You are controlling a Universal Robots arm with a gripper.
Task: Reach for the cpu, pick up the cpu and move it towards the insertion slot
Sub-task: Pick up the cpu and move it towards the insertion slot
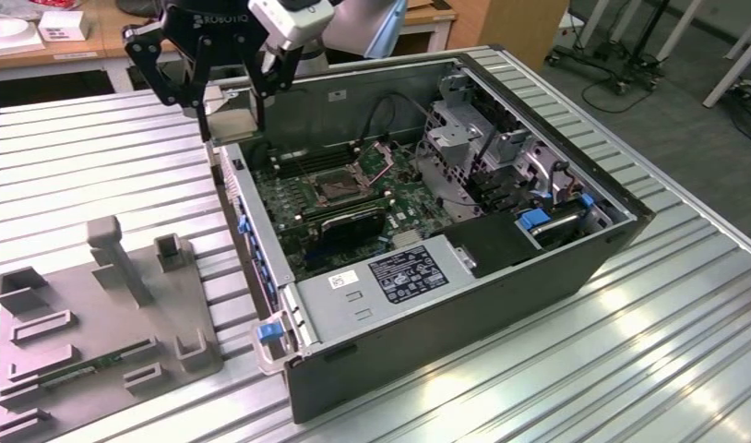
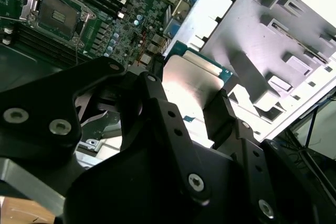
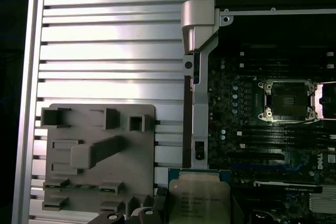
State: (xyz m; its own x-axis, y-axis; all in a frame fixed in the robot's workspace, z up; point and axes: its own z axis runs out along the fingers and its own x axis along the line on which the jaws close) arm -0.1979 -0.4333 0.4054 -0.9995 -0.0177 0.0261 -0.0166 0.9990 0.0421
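Gripper (image 1: 228,115) of the arm: matte black linkage fingers (image 2: 184,145) built from flat angular plates, joined by silver socket-head screws and round pivot pins. White lettering runs across the black gripper body in the exterior view. A white and grey housing (image 1: 295,18), apparently a camera mount, sits beside the wrist.
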